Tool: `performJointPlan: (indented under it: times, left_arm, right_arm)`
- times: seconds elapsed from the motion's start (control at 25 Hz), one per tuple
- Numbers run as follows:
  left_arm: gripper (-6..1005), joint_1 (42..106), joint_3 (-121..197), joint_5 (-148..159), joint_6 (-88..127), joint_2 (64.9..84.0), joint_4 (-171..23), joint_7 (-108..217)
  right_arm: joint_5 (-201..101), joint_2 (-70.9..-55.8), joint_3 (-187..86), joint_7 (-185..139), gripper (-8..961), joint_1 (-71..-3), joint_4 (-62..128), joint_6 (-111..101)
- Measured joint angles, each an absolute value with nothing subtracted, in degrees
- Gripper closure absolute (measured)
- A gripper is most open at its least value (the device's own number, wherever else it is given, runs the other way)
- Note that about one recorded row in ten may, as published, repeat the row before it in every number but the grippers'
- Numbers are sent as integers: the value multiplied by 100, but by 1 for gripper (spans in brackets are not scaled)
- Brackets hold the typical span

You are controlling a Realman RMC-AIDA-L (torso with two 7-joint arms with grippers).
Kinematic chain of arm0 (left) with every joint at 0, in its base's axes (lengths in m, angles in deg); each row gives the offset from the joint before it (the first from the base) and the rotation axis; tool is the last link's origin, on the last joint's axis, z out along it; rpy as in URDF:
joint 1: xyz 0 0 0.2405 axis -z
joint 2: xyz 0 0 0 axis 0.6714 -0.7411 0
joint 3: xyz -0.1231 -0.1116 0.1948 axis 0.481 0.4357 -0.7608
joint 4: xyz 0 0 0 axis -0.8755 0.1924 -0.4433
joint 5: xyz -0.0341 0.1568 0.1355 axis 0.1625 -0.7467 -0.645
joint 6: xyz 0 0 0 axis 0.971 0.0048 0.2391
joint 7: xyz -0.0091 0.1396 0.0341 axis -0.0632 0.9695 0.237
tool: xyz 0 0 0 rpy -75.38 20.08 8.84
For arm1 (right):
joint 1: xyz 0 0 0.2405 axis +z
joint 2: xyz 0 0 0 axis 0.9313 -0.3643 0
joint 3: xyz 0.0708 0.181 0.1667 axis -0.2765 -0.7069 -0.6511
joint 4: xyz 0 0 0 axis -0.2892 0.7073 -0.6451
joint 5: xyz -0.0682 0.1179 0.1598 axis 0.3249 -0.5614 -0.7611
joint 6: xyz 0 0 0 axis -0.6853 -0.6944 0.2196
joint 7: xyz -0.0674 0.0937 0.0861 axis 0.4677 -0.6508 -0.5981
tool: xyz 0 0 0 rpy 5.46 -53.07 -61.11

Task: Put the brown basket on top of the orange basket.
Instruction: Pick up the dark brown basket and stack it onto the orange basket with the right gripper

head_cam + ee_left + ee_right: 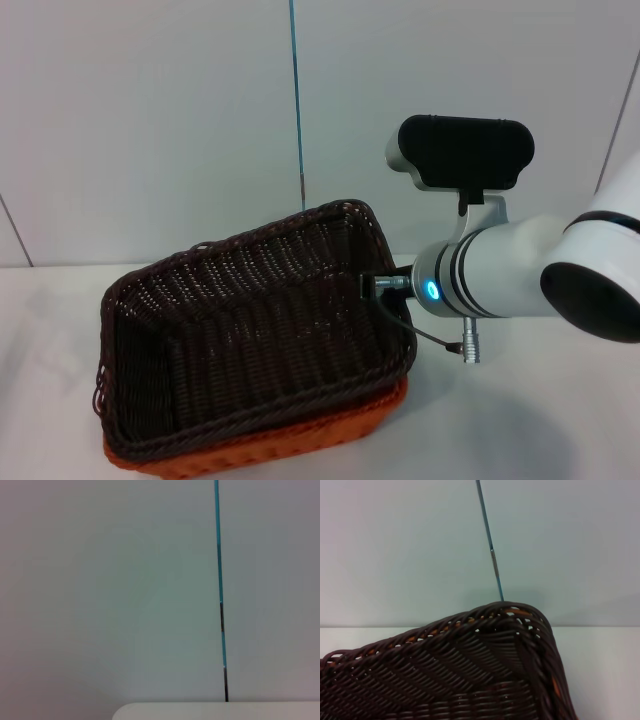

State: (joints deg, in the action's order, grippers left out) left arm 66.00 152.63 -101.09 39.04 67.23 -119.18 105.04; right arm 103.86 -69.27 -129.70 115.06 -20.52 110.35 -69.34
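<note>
The brown basket (250, 330) rests in the orange basket (335, 428), tilted, with its far right corner higher. Only the orange basket's front and right lower edge shows beneath it. My right gripper (372, 286) is at the brown basket's right rim, reaching in from the right at rim height. The right wrist view looks along the inside of the brown basket (470, 680), with bits of the orange basket (512, 611) showing through the weave at the corner. My left arm is out of the head view.
The baskets stand on a white table (520, 430) before a pale wall with a thin blue vertical seam (297, 100). The left wrist view shows only that wall and a table edge (215, 710).
</note>
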Motion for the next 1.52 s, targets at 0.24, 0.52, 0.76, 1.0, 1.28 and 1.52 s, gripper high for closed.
performJointPlan:
  times: [0.24,0.52,0.76,1.0,1.28,1.52]
  left_arm:
    - [82,6593,15586,-10153,3926,6834,-11937,10502]
    - [82,6547,15712,-10158,3945,6928,-12050,10504]
    - [82,6547,15742,-10161,3951,6968,-12058,10506]
    - [82,6572,15761,-10161,3953,6977,-12062,10506]
    - [82,6597,15831,-10160,3955,6994,-12064,10515]
    - [83,6600,15973,-10160,3959,7011,-12071,10516]
  right_arm:
    - [10379,-6959,-12861,11511,819,-2049,10832,-6750]
    - [10383,-6986,-12601,11452,819,-2229,10756,-6635]
    - [10382,-6956,-12259,11508,800,-2423,10585,-6381]
    - [10376,-6931,-12350,11682,761,-2882,10693,-5990]
    - [10370,-6905,-12684,12264,715,-3241,11373,-6109]
    - [10363,-6887,-12854,12661,676,-3293,11786,-6450]
